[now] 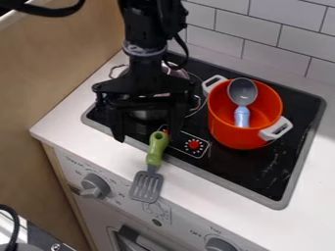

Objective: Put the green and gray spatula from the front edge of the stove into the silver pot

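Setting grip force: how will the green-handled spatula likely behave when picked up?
The spatula is likely stiff: its handle and neck look solid. Probably light, given the thin, slotted head. It may tip head-down if the end effector grips near the handle's holed end.

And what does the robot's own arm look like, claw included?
The arm is black, with a greyish band around it above the claw. The claw is black too, with a broad crosspiece and two slim fingers. A thin black cable loops beside the arm, and a thicker black cable curves in at the picture's upper left.
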Robot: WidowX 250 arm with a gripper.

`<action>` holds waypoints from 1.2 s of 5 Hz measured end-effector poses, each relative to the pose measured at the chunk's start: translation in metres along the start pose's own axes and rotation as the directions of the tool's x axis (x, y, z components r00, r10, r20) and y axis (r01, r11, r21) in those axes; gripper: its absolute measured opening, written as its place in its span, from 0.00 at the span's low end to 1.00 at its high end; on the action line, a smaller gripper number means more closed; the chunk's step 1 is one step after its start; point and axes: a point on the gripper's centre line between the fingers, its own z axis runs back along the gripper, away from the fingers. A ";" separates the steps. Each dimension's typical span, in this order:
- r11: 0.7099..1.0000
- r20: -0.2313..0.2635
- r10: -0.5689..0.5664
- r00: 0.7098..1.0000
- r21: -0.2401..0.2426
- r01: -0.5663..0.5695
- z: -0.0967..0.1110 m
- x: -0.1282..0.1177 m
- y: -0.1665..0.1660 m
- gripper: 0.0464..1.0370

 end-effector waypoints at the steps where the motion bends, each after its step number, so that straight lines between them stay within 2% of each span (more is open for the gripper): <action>1: 1.000 -0.011 0.005 1.000 0.008 -0.005 -0.006 -0.002 0.000 0.96; 2: 0.999 0.046 0.030 0.999 -0.021 -0.029 -0.036 -0.008 -0.008 0.96; 3: 0.998 0.106 0.043 0.993 -0.054 -0.038 -0.041 -0.005 -0.019 0.96; 4: 0.997 0.113 0.051 0.992 -0.057 -0.045 -0.040 -0.004 -0.024 0.91; 6: 0.997 0.134 0.048 0.990 -0.071 -0.039 -0.043 -0.003 -0.035 0.39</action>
